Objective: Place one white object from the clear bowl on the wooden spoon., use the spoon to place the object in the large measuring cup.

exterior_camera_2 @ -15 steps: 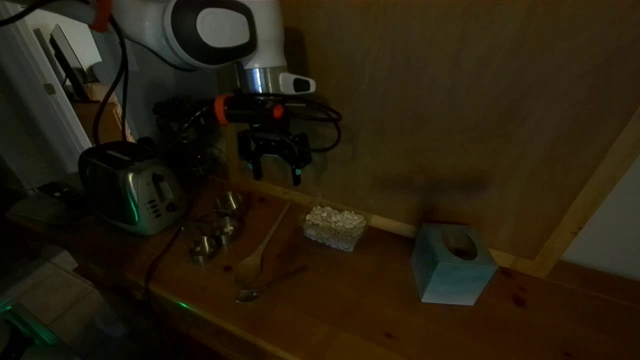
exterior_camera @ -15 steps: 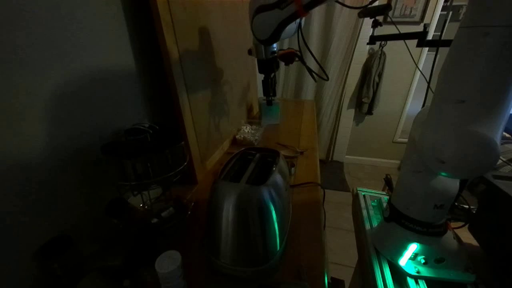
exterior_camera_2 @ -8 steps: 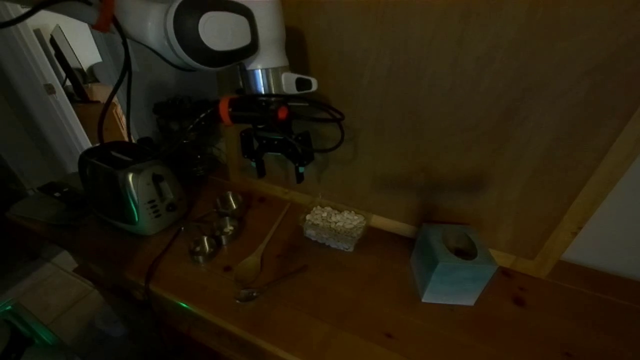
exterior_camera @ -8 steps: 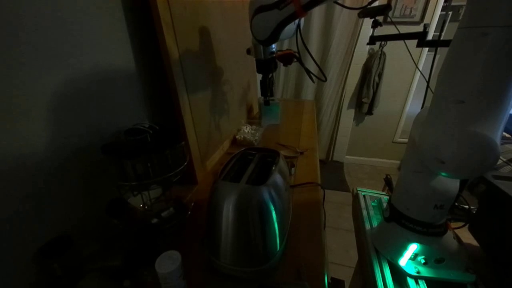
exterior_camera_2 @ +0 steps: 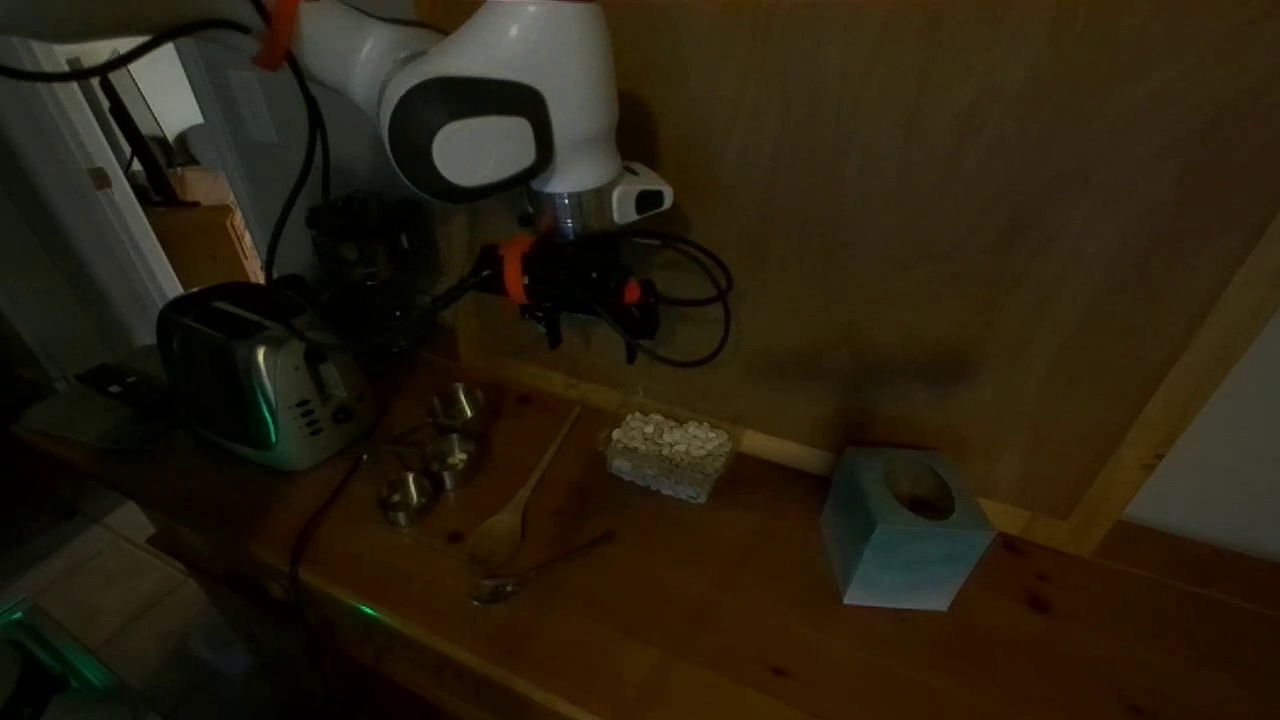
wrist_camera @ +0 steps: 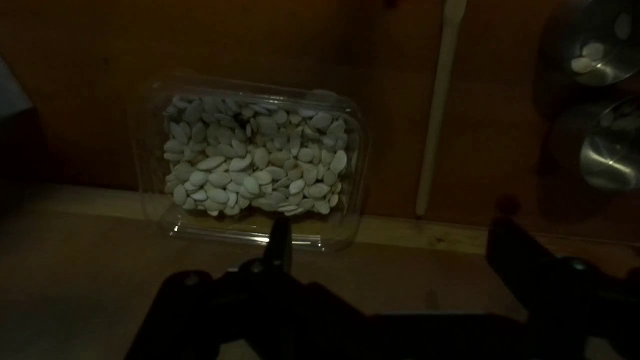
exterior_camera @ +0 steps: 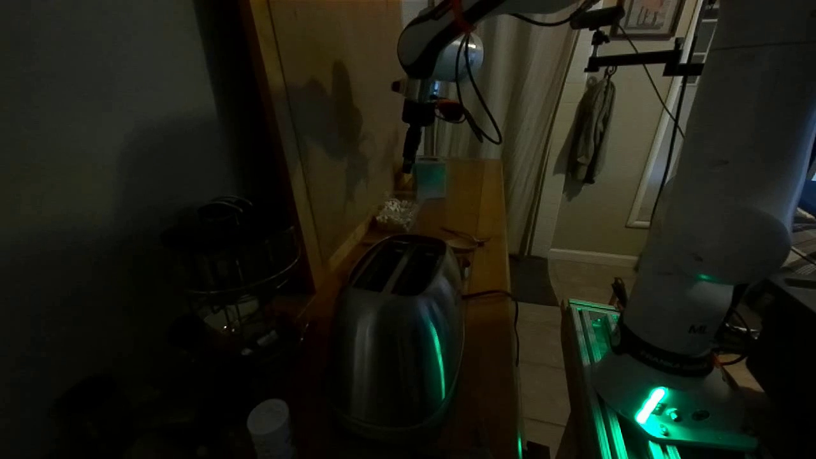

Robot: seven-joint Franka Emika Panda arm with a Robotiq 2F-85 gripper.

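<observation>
The clear bowl is a rectangular see-through container [exterior_camera_2: 660, 486], full of white seeds [wrist_camera: 260, 165], close to the wooden panel. My gripper [wrist_camera: 390, 222] hangs open above the counter with nothing between its fingers. In the wrist view the left finger [wrist_camera: 280, 245] overlaps the container's panel-side edge; the other finger lies well to the right. In an exterior view the gripper [exterior_camera_2: 592, 348] is tilted above and left of the container. The wooden spoon [exterior_camera_2: 503, 525] lies left of the container. Three metal measuring cups [exterior_camera_2: 405, 498] stand beyond it; which is the large one I cannot tell. One cup [wrist_camera: 607, 72] holds a few white seeds.
A metal spoon [exterior_camera_2: 497, 589] lies just in front of the wooden spoon. A steel toaster [exterior_camera_2: 275, 385] with its cord stands past the cups. On the container's other side is a tissue box [exterior_camera_2: 905, 560]. The upright wooden panel [exterior_camera_2: 950, 250] borders the counter's back. The scene is dim.
My open gripper has moved lower, towards the container and the panel, and has tilted so its fingertips point more at the panel. The things on the counter have not moved.
</observation>
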